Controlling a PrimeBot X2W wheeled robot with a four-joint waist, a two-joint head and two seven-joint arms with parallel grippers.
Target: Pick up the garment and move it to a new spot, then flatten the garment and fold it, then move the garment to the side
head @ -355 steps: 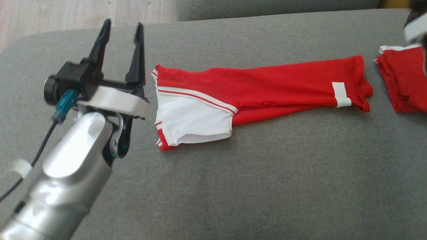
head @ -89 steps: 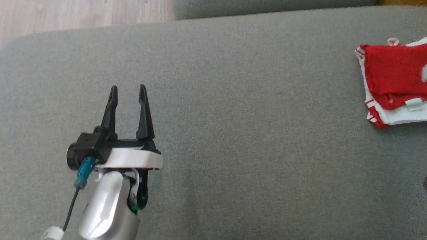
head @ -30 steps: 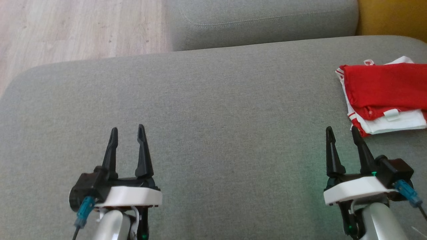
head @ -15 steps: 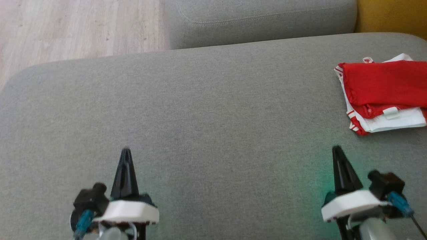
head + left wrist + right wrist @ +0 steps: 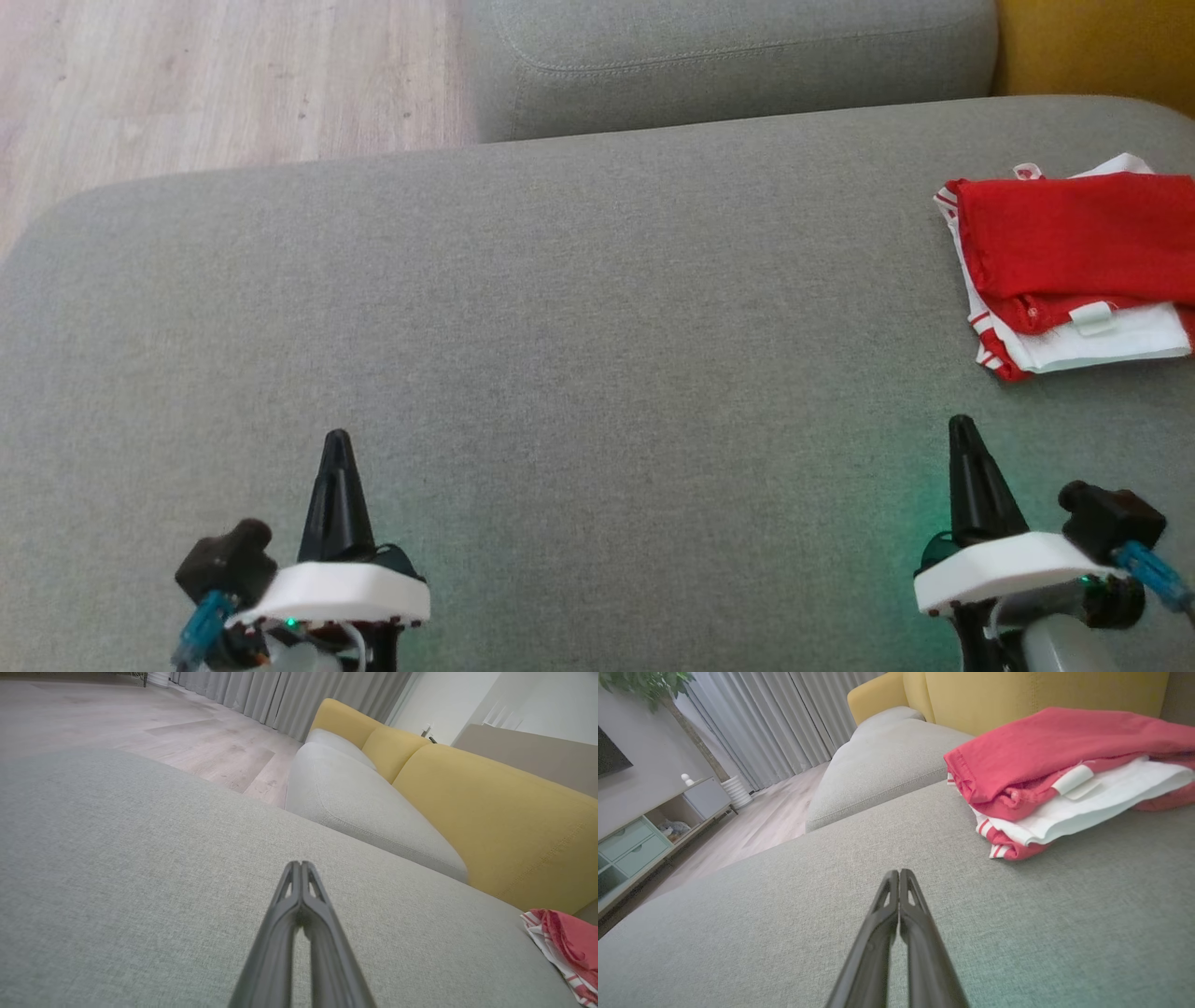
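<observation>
The red and white garment (image 5: 1074, 266) lies folded in a small stack at the right edge of the grey sofa seat (image 5: 597, 327); it also appears as the garment (image 5: 1064, 779) in the right wrist view and at the far right as the garment (image 5: 567, 947) in the left wrist view. My left gripper (image 5: 337, 443) rests low at the front left, shut with nothing in it. My right gripper (image 5: 962, 429) sits at the front right, shut and empty, a short way in front of the garment. Both pairs of fingers press together in the wrist views (image 5: 300, 865) (image 5: 899, 873).
A second grey seat cushion (image 5: 738, 56) lies beyond the seat, with a yellow backrest (image 5: 1092, 47) at the top right. Wooden floor (image 5: 215, 75) shows at the top left. A low cabinet (image 5: 640, 830) and curtains stand farther off.
Both grippers have shut from open within the last second and drawn back toward the bottom of the head view. The garment has stayed put at the right.
</observation>
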